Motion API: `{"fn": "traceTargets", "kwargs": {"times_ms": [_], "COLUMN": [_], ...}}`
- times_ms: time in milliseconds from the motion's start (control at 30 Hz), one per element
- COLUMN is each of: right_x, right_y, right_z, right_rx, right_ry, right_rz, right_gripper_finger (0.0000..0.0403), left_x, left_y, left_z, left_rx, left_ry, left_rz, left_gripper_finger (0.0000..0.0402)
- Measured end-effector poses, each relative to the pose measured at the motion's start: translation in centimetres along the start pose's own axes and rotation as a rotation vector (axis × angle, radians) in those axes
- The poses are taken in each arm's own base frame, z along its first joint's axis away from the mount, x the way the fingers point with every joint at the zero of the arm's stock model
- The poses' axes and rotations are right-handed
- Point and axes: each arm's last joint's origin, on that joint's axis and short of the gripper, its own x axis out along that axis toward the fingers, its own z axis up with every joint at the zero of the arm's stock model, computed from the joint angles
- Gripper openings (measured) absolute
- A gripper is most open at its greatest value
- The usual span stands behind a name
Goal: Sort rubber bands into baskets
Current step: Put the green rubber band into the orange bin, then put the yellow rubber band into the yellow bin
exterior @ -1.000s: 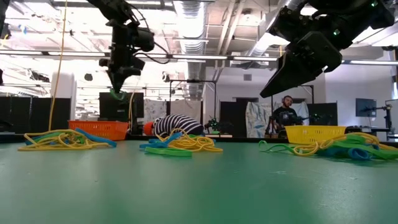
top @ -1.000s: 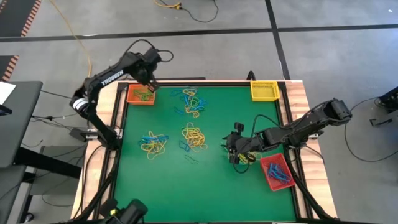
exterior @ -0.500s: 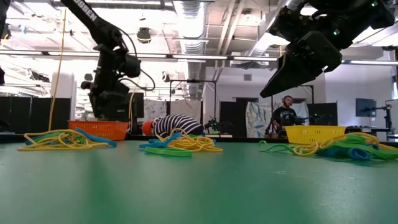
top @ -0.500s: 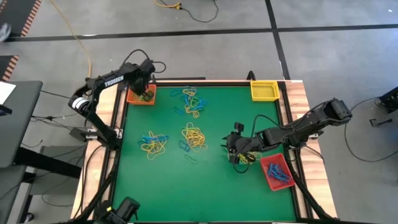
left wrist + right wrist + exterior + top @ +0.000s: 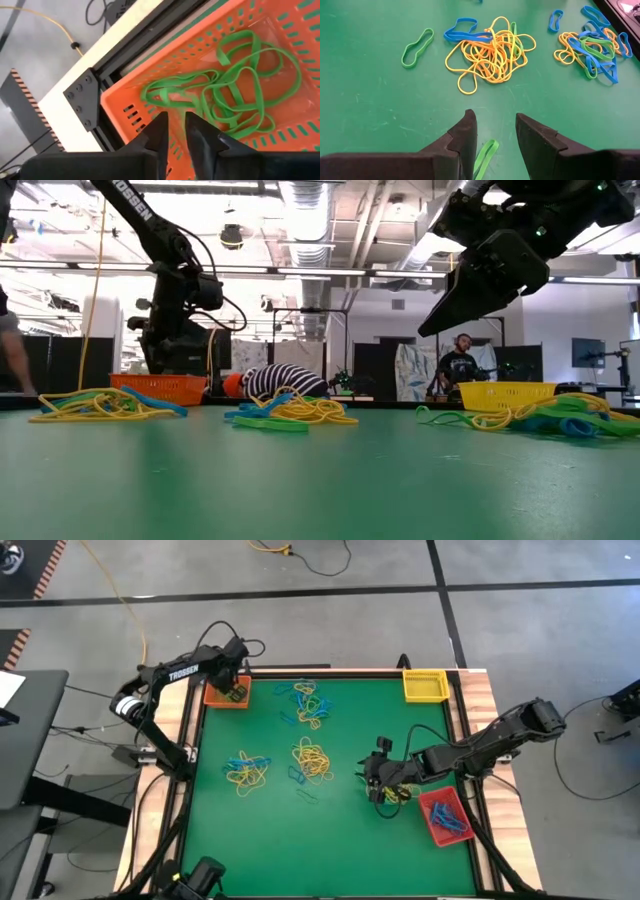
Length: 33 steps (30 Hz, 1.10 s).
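At the far left corner of the green table [image 5: 330, 830], the left gripper [image 5: 174, 131] hangs low inside the orange basket [image 5: 280, 131], a slotted plastic tray holding flat green rubber bands [image 5: 235, 85]; its dark fingers stand slightly parted with nothing between them. Near the right edge, the right gripper [image 5: 494, 131] hovers with fingers apart and empty over a green loop [image 5: 485, 152], beside the red basket [image 5: 445, 815]. Tangled yellow, blue and green bands [image 5: 312, 760] lie mid-table, and the yellow basket [image 5: 425, 686] sits at the far right corner.

Green rubber bands [image 5: 235, 90] lie in the orange basket [image 5: 145, 112]; yellow, blue and green ones dot the green counter [image 5: 370, 100].
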Motion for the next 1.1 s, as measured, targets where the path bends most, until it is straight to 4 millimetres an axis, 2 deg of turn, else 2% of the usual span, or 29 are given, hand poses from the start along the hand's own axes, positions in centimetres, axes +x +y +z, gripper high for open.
{"fn": "traceTargets", "kwargs": {"times_ms": [300, 433, 667, 867, 1100], "right_x": [0.0, 0.0, 0.0, 0.0, 0.0], "right_y": [0.0, 0.0, 0.0, 0.0, 0.0], "right_z": [0.0, 0.0, 0.0, 0.1, 0.1], "right_rx": [-0.001, -0.001, -0.002, 0.000, 0.003], "right_ry": [0.000, 0.000, -0.002, -0.004, -0.005], "right_rz": [0.000, 0.000, 0.000, 0.000, 0.000], "right_gripper_finger": [0.0164, 0.0164, 0.0164, 0.0164, 0.0164], "left_x": [-0.1, -1.2, -5.1, -8.9, -12.5], "left_y": [0.1, 0.2, 0.9, 1.2, 0.6], "left_z": [0.0, -0.1, -0.9, -2.5, -4.6], "left_rx": [0.001, -0.007, -0.043, -0.073, -0.054], "left_ry": [0.002, -0.050, -0.237, -0.402, -0.552], "left_rz": [0.016, 0.019, -0.022, -0.125, -0.224], "left_gripper_finger": [0.0110, 0.0121, 0.0124, 0.0124, 0.0124]}}
